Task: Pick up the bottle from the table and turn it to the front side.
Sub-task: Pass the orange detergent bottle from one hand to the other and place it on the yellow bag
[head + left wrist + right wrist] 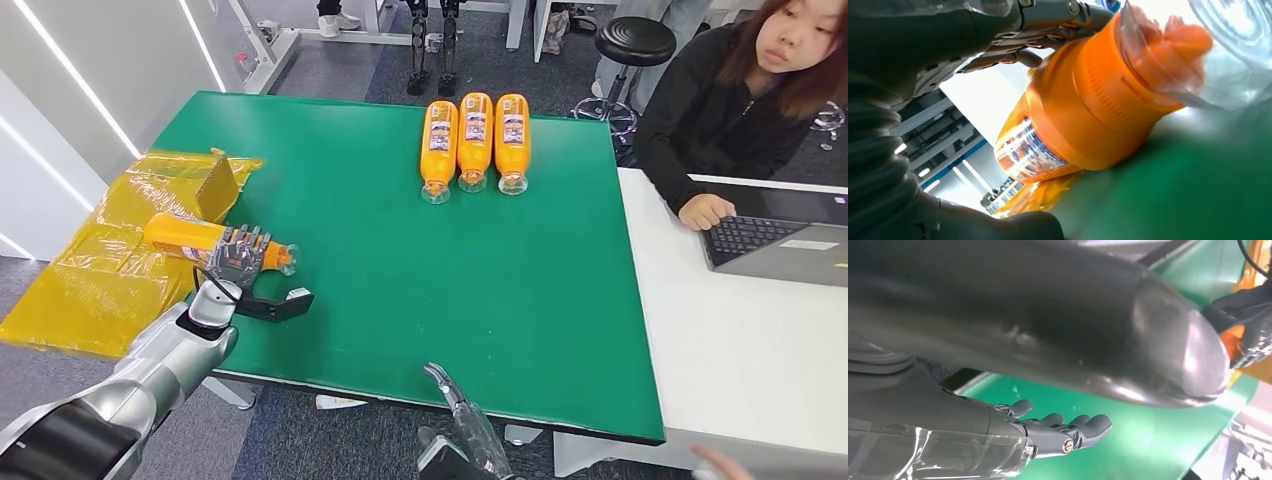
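An orange bottle [175, 235] with a clear cap lies on its side at the left edge of the green table [420, 260], cap pointing right. My left hand [238, 258] is draped over its neck end, fingers [1048, 20] resting on top of the bottle [1083, 110]. The thumb [1013, 225] stays apart from it, low over the table. The bottle rests mostly on the yellow plastic. My right hand [450, 395] hovers at the table's front edge, fingers [1058, 432] loosely extended and holding nothing.
Three more orange bottles [475, 140] lie side by side at the back of the table. A yellow plastic bag [90, 270] and a cardboard piece [215, 185] lie to the left. A person sits at a laptop [780, 240] on the white table [740, 340] to the right.
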Action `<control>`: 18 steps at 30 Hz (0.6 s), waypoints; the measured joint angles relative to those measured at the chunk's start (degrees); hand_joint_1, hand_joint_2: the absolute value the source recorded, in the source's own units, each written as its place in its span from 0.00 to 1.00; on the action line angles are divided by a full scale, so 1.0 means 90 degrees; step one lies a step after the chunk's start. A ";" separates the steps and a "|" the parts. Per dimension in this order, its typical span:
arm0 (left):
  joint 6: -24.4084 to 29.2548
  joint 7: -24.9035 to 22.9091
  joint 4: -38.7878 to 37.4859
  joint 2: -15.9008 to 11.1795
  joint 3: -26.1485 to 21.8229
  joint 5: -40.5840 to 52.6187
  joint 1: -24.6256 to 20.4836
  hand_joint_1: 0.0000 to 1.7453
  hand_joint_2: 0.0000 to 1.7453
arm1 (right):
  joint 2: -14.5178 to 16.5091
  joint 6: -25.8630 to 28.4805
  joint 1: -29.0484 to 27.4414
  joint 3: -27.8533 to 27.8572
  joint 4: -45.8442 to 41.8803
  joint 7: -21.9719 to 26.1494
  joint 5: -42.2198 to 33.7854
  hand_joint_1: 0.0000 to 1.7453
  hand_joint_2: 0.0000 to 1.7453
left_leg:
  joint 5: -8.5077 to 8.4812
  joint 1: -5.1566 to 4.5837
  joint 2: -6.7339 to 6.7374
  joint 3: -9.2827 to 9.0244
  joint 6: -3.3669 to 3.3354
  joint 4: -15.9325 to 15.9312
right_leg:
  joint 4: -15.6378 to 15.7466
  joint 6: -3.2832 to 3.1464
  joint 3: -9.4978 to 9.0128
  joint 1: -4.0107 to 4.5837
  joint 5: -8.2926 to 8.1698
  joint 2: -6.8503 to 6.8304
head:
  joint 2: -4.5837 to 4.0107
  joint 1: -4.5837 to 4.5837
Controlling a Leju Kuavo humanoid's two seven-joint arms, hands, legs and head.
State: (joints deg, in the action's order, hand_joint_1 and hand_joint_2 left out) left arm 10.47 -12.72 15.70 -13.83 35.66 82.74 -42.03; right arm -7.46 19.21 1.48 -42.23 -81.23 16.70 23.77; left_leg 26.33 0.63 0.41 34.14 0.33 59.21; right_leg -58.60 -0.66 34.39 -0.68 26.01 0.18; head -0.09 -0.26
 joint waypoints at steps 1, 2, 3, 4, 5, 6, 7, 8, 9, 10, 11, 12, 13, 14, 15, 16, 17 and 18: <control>0.0029 0.0000 -0.0002 -0.0039 -0.0001 -0.0002 0.0012 0.00 1.00 | -0.0002 -0.0030 0.0001 -0.0001 0.0027 0.0024 -0.0012 0.00 0.00 | -0.0001 0.0000 -0.0003 0.0000 0.0001 0.0000 | -0.0001 -0.0001 0.0000 0.0000 0.0001 -0.0002 | 0.0000 0.0000; 0.0044 0.0001 -0.0007 -0.0067 -0.0001 -0.0008 0.0020 0.00 1.00 | -0.0004 -0.0048 0.0004 -0.0001 0.0053 0.0041 -0.0016 0.00 0.00 | -0.0001 0.0001 -0.0006 0.0000 0.0002 0.0000 | -0.0002 -0.0001 -0.0001 0.0000 0.0001 -0.0005 | 0.0000 0.0000; 0.0050 0.0002 -0.0015 -0.0090 -0.0002 -0.0016 0.0025 0.00 1.00 | -0.0004 -0.0056 0.0006 -0.0002 0.0077 0.0053 -0.0020 0.00 0.00 | -0.0002 0.0001 -0.0007 0.0001 0.0003 0.0000 | -0.0003 -0.0001 -0.0001 0.0000 0.0001 -0.0007 | 0.0000 0.0000; 0.0054 0.0003 -0.0022 -0.0106 -0.0002 -0.0036 0.0026 0.00 1.00 | -0.0003 -0.0059 0.0007 -0.0003 0.0099 0.0063 -0.0025 0.00 0.00 | -0.0002 0.0001 -0.0008 0.0000 0.0003 0.0000 | -0.0004 -0.0001 -0.0002 0.0000 0.0001 -0.0008 | 0.0000 0.0000; 0.0094 0.0004 -0.0027 -0.0116 -0.0008 -0.0074 0.0026 0.00 1.00 | -0.0002 -0.0063 0.0007 -0.0004 0.0119 0.0070 -0.0028 0.00 0.00 | -0.0003 0.0001 -0.0008 -0.0001 0.0004 0.0000 | -0.0004 -0.0001 -0.0002 0.0000 0.0001 -0.0008 | 0.0000 0.0000; 0.0223 0.0008 -0.0030 -0.0119 -0.0028 -0.0141 0.0032 0.00 1.00 | -0.0002 -0.0070 0.0007 -0.0004 0.0135 0.0075 -0.0026 0.00 0.00 | -0.0003 0.0000 -0.0007 -0.0002 0.0004 0.0000 | -0.0004 -0.0001 -0.0001 0.0000 0.0001 -0.0007 | 0.0000 0.0000; 0.0472 0.0028 -0.0030 -0.0110 -0.0068 -0.0239 0.0047 0.00 1.00 | 0.0001 -0.0078 0.0005 -0.0002 0.0147 0.0078 -0.0017 0.00 0.00 | -0.0004 0.0000 -0.0006 -0.0002 0.0005 0.0000 | -0.0004 -0.0002 0.0001 0.0000 0.0001 -0.0006 | 0.0000 0.0001; 0.0859 0.0089 -0.0029 -0.0078 -0.0134 -0.0362 0.0070 0.00 1.00 | 0.0004 -0.0085 0.0002 0.0003 0.0154 0.0075 -0.0004 0.00 0.00 | -0.0005 0.0000 -0.0006 -0.0001 0.0006 0.0001 | -0.0003 -0.0002 0.0005 0.0000 0.0000 -0.0005 | 0.0000 0.0001; 0.1386 0.0243 0.0000 -0.0025 -0.0235 -0.0511 0.0109 0.00 1.00 | 0.0010 -0.0081 -0.0003 0.0011 0.0158 0.0069 0.0008 0.00 0.00 | -0.0006 0.0000 -0.0008 0.0000 0.0006 0.0003 | -0.0002 -0.0002 0.0007 0.0000 0.0000 -0.0007 | 0.0000 0.0001; 0.1943 0.0505 0.0105 0.0051 -0.0374 -0.0652 0.0177 0.00 1.00 | 0.0018 -0.0061 -0.0011 0.0025 0.0160 0.0058 0.0018 0.00 0.00 | -0.0007 -0.0002 -0.0014 0.0001 0.0006 0.0004 | -0.0001 -0.0002 0.0008 -0.0001 0.0000 -0.0012 | 0.0000 0.0001; 0.2451 0.0901 0.0339 0.0166 -0.0559 -0.0796 0.0290 0.00 1.00 | 0.0025 -0.0027 -0.0025 0.0043 0.0159 0.0046 0.0024 0.00 0.00 | -0.0008 -0.0006 -0.0021 0.0002 0.0006 0.0005 | 0.0001 -0.0001 0.0007 -0.0004 0.0000 -0.0019 | 0.0000 0.0001; 0.2843 0.1434 0.0756 0.0314 -0.0813 -0.0968 0.0463 0.00 1.00 | 0.0033 0.0020 -0.0041 0.0066 0.0157 0.0032 0.0032 0.00 0.00 | -0.0007 -0.0011 -0.0030 0.0003 0.0005 0.0006 | 0.0002 0.0000 0.0003 -0.0007 0.0000 -0.0028 | 0.0000 0.0001; 0.3067 0.2033 0.1305 0.0491 -0.1100 -0.1174 0.0695 0.00 1.00 | 0.0041 0.0074 -0.0058 0.0092 0.0149 0.0021 0.0050 0.00 0.00 | -0.0006 -0.0015 -0.0035 0.0004 0.0002 0.0006 | 0.0003 0.0001 -0.0001 -0.0011 0.0001 -0.0033 | 0.0000 0.0000; 0.3174 0.2620 0.1965 0.0700 -0.1377 -0.1433 0.0981 0.00 1.00 | 0.0047 0.0128 -0.0076 0.0119 0.0137 0.0013 0.0077 0.00 0.00 | -0.0001 -0.0018 -0.0032 0.0005 -0.0001 0.0005 | 0.0004 0.0002 -0.0005 -0.0014 0.0001 -0.0029 | 0.0000 -0.0003; 0.3215 0.3065 0.2657 0.0889 -0.1595 -0.1725 0.1295 0.00 1.00 | 0.0052 0.0176 -0.0094 0.0147 0.0121 0.0007 0.0103 0.00 0.00 | 0.0008 -0.0019 -0.0015 0.0005 -0.0004 0.0005 | 0.0006 0.0004 -0.0006 -0.0015 0.0001 -0.0013 | 0.0000 -0.0004; 0.3227 0.3338 0.3350 0.1042 -0.1716 -0.2026 0.1619 0.00 1.00 | 0.0055 0.0223 -0.0115 0.0176 0.0104 0.0005 0.0121 0.00 0.00 | 0.0020 -0.0019 0.0012 0.0002 -0.0009 0.0005 | 0.0010 0.0005 -0.0004 -0.0015 0.0000 0.0013 | 0.0000 -0.0004; 0.3232 0.3485 0.4042 0.1166 -0.1763 -0.2319 0.1941 0.00 1.00 | 0.0058 0.0272 -0.0138 0.0206 0.0089 0.0013 0.0125 0.00 0.00 | 0.0031 -0.0020 0.0040 -0.0002 -0.0014 0.0006 | 0.0013 0.0007 -0.0001 -0.0015 -0.0001 0.0039 | 0.0000 -0.0004; 0.3238 0.3591 0.4695 0.1245 -0.1769 -0.2634 0.2243 0.00 1.00 | 0.0059 0.0328 -0.0163 0.0236 0.0079 0.0037 0.0113 0.00 0.00 | 0.0041 -0.0020 0.0063 -0.0006 -0.0018 0.0006 | 0.0017 0.0009 0.0002 -0.0015 -0.0001 0.0059 | 0.0000 -0.0001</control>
State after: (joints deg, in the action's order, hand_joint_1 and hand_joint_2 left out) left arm 39.62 19.60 57.96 -2.63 19.75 59.04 -21.84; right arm -6.93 22.17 0.01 -40.11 -80.52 17.04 24.79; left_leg 26.70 0.45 0.97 34.09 0.17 59.27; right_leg -58.44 -0.58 34.40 -0.82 26.00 0.71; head -0.09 -0.27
